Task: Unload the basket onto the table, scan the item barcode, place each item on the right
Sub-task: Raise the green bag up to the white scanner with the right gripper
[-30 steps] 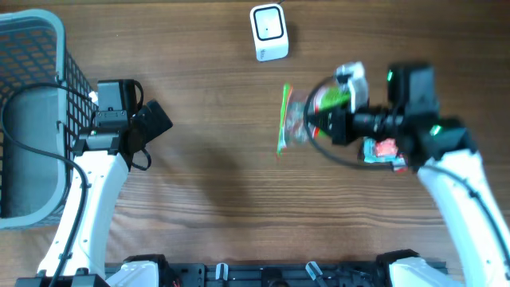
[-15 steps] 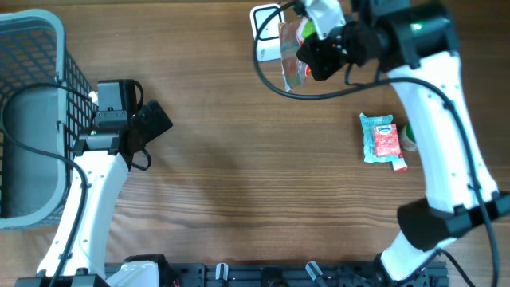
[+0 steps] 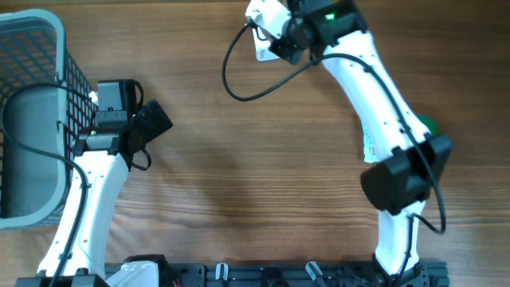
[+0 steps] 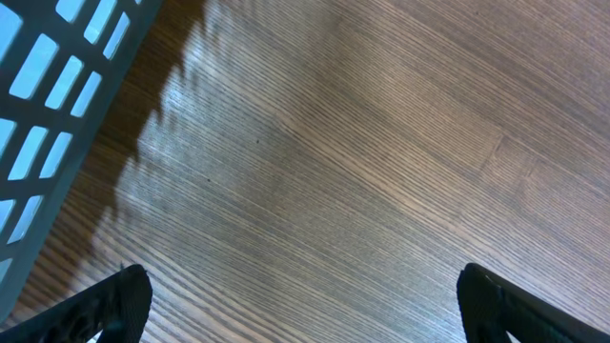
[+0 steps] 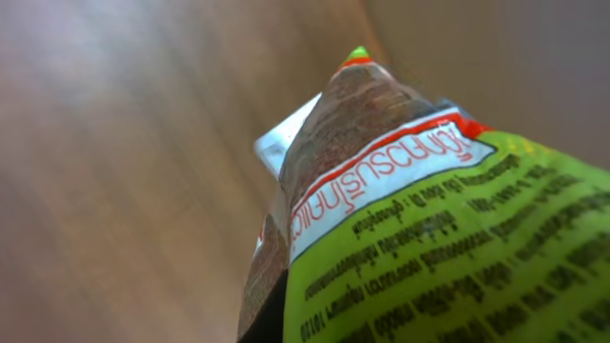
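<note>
The item is a clear snack packet with a green label and red-and-white band (image 5: 400,210); it fills the right wrist view, close to the camera. My right gripper (image 3: 280,41) is shut on it at the far edge of the table, directly over the white barcode scanner (image 3: 260,53), of which only a corner shows. In the overhead view the arm hides the packet. My left gripper (image 4: 305,319) hangs open and empty over bare wood beside the basket, far from the scanner; its dark fingertips (image 4: 119,303) show at the lower corners.
A grey mesh basket (image 3: 32,24) fills the far left corner. A teal tissue pack (image 3: 366,147) and a green object (image 3: 428,125) peek out from under the right arm at mid-right.
My right arm has swung the packet from the table's right middle up and left to the scanner at the far edge. The left arm has stayed still.
</note>
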